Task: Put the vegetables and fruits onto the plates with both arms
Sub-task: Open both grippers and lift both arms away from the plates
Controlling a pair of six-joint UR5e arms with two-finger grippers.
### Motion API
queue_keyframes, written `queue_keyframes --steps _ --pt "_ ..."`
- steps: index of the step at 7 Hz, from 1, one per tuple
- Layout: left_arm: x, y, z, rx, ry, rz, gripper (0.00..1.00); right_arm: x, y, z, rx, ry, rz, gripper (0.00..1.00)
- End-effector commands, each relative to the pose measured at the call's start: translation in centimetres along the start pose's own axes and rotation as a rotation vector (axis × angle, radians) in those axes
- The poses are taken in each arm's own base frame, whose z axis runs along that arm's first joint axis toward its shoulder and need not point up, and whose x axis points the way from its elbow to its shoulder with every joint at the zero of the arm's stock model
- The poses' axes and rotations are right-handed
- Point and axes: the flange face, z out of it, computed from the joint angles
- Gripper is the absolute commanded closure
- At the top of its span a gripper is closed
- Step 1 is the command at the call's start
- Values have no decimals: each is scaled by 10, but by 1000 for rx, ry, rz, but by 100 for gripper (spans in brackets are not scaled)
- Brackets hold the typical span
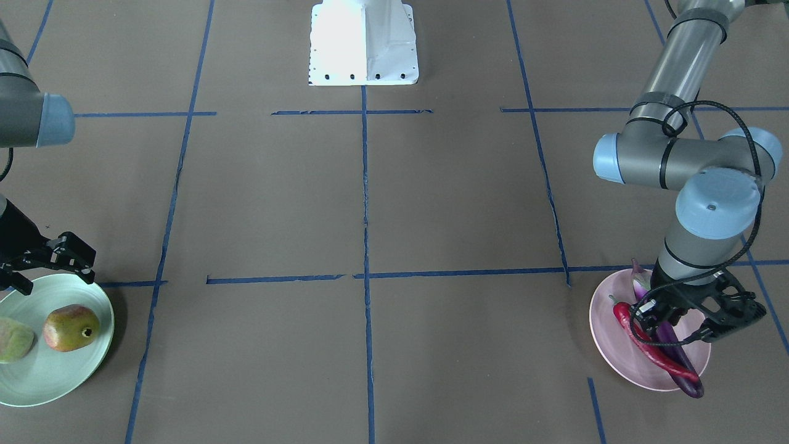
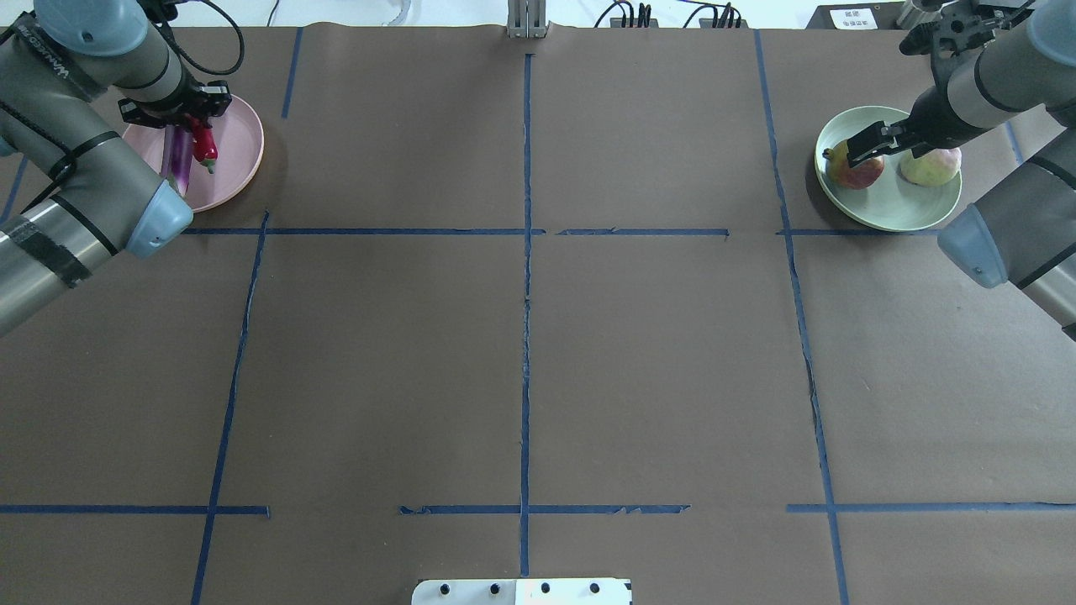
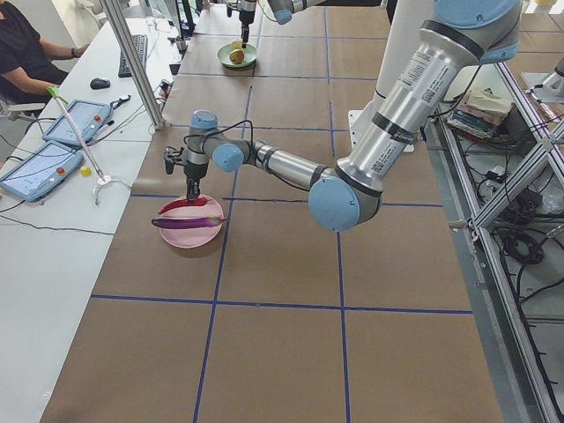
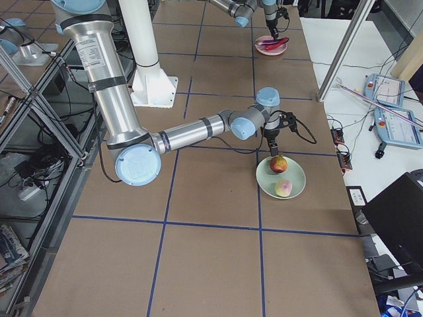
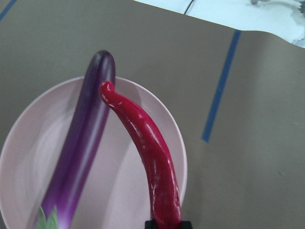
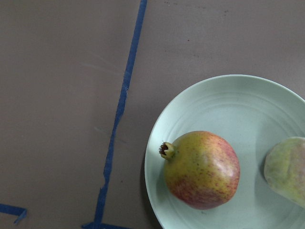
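Observation:
The pale pink plate (image 1: 607, 345) holds the purple eggplant (image 1: 690, 385), which lies flat on it. My left gripper (image 1: 644, 311) is low over this plate, opening to let go of the red chili pepper (image 1: 647, 348) near its stem end. The left wrist view shows the chili (image 5: 147, 148) stretched over the plate (image 5: 119, 191) beside the eggplant (image 5: 81, 152). The mint green plate (image 1: 61, 376) holds the pomegranate-like fruit (image 1: 71, 328) and the pale green fruit (image 1: 12, 339). My right gripper (image 1: 49, 268) is open and empty, just above the plate's rim near the pomegranate (image 6: 202, 169).
The white base block (image 1: 363, 43) stands at the robot's side of the brown table, which is marked with blue tape lines (image 1: 365, 185). Operator tablets (image 3: 40, 167) lie on a side desk beyond the pink plate.

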Motion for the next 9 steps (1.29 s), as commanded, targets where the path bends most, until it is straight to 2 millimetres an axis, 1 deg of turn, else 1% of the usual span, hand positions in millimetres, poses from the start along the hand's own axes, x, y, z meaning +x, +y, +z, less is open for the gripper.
queue_keyframes --steps 1,2,3,4,5,6,7,8,9 --pt "1 -7 -39 -90 135 32 0 19 10 -14 -21 -38 31 0" --pt "-17 19 -87 -80 192 47 0 70 7 -59 -41 -108 127 0" --pt "-57 70 -134 -122 211 59 0 119 13 -95 -60 -184 160 0" --pt "-84 114 -174 -193 254 76 0 175 41 -102 -49 -164 96 0" --pt "-107 130 -181 -211 270 195 0 219 57 -110 -56 -122 44 0" --pt "-141 133 -183 -228 246 297 0 258 65 -128 -85 -65 -4 0" --pt "-175 114 -187 -227 207 420 0 288 75 -138 -138 0 -42 0" --pt "-212 95 -189 -245 164 532 0 300 84 -139 -213 1 -29 0" --pt "-272 79 -191 -269 135 596 0 301 88 -139 -243 -5 -19 0"
